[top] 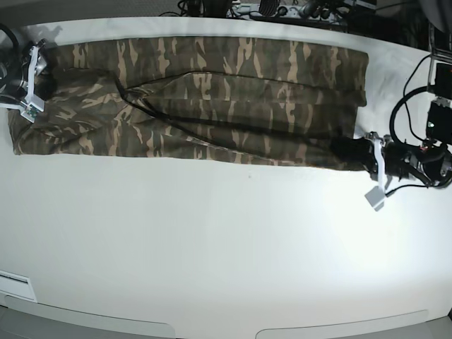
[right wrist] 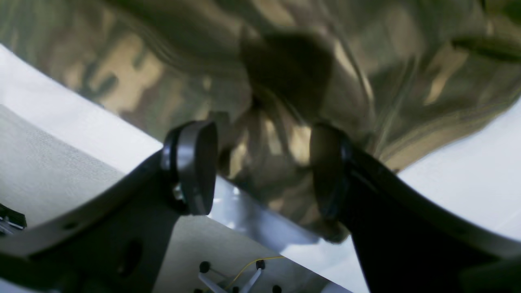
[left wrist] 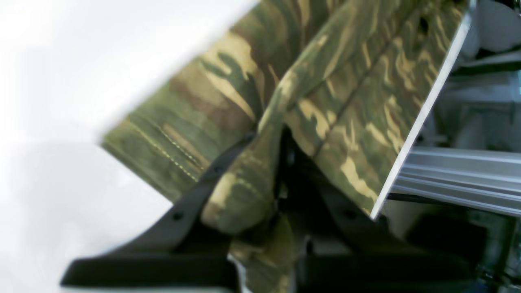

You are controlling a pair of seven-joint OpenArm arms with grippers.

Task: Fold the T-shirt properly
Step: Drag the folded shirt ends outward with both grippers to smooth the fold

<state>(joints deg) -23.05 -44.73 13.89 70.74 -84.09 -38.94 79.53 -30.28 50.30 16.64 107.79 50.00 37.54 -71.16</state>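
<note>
The T-shirt [top: 205, 102] lies as a long band across the far part of the white desk [top: 226, 254], stretched from one side to the other, already doubled lengthwise by the look of the layered edges. The left pincer [left wrist: 264, 162] sits at the near corner of the band on the base view's right; in the left wrist view its dark fingers [left wrist: 211, 179] are clamped on a bunched fold of camouflage cloth. The right pincer [right wrist: 264, 167] is at the opposite end; the right wrist view shows cloth gathered between its two round pads [right wrist: 195, 162], but with a visible gap beside the near pad, so there is no firm grip: it is not pinching, only straddling. Judgement: the step in hand is gripping both ends before a fold of the band. The next move calls for a confirmed hold on the right, then lifting both ends evenly with the cloth kept taut, so that the layers do not slip apart.
</note>
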